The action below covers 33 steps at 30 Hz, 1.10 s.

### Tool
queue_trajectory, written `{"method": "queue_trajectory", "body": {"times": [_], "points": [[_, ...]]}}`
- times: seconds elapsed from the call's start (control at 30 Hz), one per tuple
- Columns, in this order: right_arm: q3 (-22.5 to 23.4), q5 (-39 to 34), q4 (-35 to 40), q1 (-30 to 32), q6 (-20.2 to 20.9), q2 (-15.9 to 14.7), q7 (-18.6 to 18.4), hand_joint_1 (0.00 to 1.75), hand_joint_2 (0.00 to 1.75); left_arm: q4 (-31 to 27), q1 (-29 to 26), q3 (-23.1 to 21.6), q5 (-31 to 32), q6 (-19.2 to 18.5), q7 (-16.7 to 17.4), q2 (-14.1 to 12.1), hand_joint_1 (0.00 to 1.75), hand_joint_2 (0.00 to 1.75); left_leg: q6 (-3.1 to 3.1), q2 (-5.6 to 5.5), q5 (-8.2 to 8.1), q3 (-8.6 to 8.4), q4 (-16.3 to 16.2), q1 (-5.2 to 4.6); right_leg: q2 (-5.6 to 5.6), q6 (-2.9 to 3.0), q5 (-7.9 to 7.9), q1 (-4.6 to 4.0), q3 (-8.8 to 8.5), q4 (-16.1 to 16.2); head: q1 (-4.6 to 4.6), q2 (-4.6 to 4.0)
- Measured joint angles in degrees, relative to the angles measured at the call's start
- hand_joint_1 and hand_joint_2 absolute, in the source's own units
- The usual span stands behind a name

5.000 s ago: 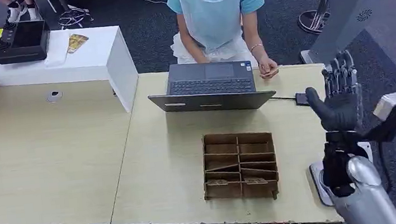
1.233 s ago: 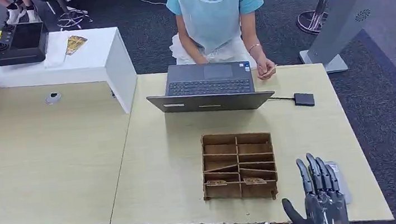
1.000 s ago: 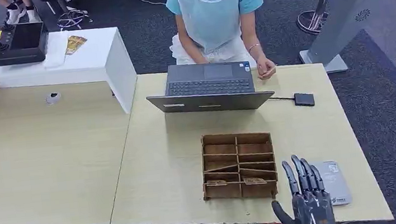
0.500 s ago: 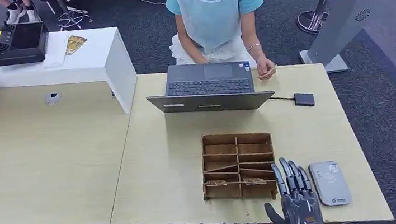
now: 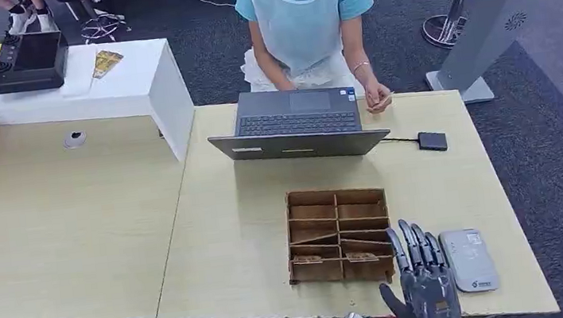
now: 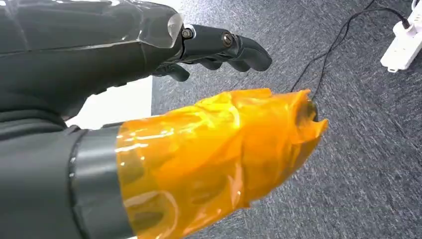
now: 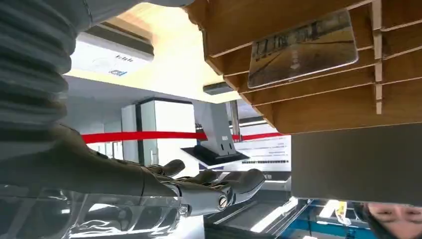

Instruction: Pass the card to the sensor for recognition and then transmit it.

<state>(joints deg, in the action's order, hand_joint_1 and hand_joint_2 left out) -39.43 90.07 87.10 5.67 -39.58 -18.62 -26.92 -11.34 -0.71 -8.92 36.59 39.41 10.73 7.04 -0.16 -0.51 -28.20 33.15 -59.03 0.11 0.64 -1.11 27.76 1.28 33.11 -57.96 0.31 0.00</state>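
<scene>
A card (image 5: 362, 257) is seen lying in the front right slot of the wooden rack (image 5: 340, 235), and a second card (image 5: 307, 259) lies in the front left slot; in the right wrist view the nearer card (image 7: 302, 48) is shown flat against a rack divider. The sensor (image 5: 468, 259), a flat grey pad, lies on the table (image 5: 239, 236) just right of the rack, and its white face (image 7: 112, 62) is caught by the right wrist camera.

The right hand (image 5: 425, 287) is held upright at the rack's front right corner, between rack and sensor, with fingers straight and apart and nothing in them; no contact with the card can be made out. Five seconds ago this hand was raised high, well right of the rack and over the table's far right edge; since then it has been brought down and leftward, so that the sensor, partly covered a second ago, is now fully exposed. Over the last half second it has hardly shifted.

The left hand (image 6: 149, 99) is seen above dark carpet, its fingers (image 6: 224, 47) open and holding nothing, its thumb wrapped in orange film.

Behind the rack a laptop (image 5: 298, 123) stands open before a seated person (image 5: 302, 20), both unmoved.
</scene>
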Motion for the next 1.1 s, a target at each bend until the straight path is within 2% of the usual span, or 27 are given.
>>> {"method": "queue_trajectory", "body": {"times": [0.27,1.1], "points": [[-3.7,0.0,-2.3,-1.8,0.0,-0.8,-4.1,0.00,1.75,0.0,0.0,0.0,0.0,0.0,0.0,0.0,0.00,0.00,0.00,-0.01,0.00,0.01,0.0,0.00,-0.01,0.00,0.00,0.00,0.00,0.0,-0.02,0.00],[-5.9,0.0,-4.3,-2.3,0.0,-0.3,-2.9,0.00,1.75,0.0,0.0,0.0,0.0,0.0,0.2,0.4,0.00,0.00,0.00,-0.01,0.00,0.01,0.0,0.00,-0.01,0.00,0.00,0.00,0.00,0.0,0.00,0.00]]}}
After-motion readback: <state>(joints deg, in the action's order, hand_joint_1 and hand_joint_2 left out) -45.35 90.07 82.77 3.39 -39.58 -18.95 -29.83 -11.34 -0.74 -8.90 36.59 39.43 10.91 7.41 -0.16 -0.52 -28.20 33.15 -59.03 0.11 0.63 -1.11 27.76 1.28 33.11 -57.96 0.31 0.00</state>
